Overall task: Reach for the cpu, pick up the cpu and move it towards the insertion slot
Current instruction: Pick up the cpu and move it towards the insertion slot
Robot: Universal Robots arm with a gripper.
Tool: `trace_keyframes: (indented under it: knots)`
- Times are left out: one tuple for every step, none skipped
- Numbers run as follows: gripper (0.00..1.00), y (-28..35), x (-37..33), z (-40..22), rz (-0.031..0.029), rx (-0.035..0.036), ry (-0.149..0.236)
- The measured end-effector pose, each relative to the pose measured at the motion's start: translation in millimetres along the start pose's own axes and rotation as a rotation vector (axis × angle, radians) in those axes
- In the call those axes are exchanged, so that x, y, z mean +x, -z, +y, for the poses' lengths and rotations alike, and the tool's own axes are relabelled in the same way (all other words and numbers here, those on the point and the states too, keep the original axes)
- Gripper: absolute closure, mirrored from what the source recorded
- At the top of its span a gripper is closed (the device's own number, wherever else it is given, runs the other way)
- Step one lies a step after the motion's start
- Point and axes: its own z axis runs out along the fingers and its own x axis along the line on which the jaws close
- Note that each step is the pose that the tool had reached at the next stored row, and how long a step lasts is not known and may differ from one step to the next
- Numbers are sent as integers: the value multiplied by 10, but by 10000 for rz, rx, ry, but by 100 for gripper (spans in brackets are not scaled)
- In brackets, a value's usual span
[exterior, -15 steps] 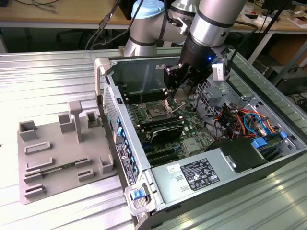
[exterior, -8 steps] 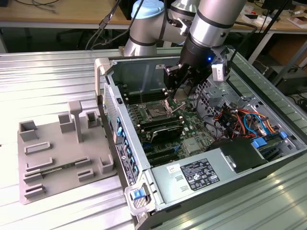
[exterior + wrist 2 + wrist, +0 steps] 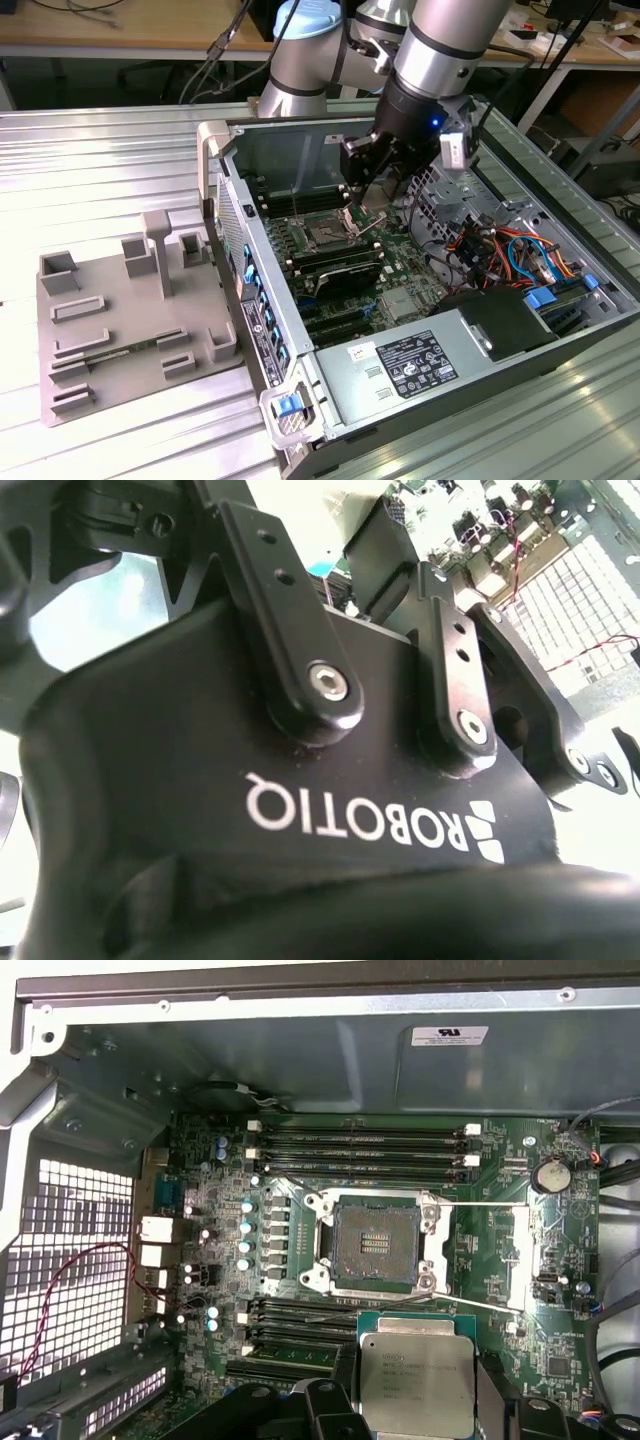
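One cpu (image 3: 416, 1384) sits clamped between the black fingers (image 3: 345, 1375) of the gripper (image 3: 372, 190), silver top facing the first wrist camera. It hangs just beside the insertion slot (image 3: 375, 1243), whose dark centre is uncovered, above the green motherboard (image 3: 520, 1250) inside the open case (image 3: 215, 150).

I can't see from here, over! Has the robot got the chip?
Gripper over open case. Cpu at gripper, apart from insertion slot. Slot open, nothing across it.

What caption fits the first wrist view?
The gripper holds the cpu inside the computer case, near the open insertion slot.
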Motion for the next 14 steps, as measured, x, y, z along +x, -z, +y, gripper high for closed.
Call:
trace_keyframes:
  knots:
    - [45,-2,0,7,0,1,-1]
    - [45,-4,-1,13,-1,1,0]
    - [45,-6,-1,21,-1,1,0]
    - [45,-7,-1,25,-1,1,-1]
    - [45,-8,-2,29,-1,1,0]
    - [45,-10,-2,37,0,0,-1]
    - [45,-13,-2,44,-1,0,0]
    - [45,-14,-2,49,-1,1,-1]
    - [45,-16,-3,54,-1,0,-1]
    - [45,-18,-3,63,-1,0,-1]
    - [45,-21,-4,79,-1,1,-1]
    - [45,-23,-5,94,0,0,0]
    - [45,-25,-6,107,-1,0,0]
    - [45,-27,-7,118,-1,0,0]
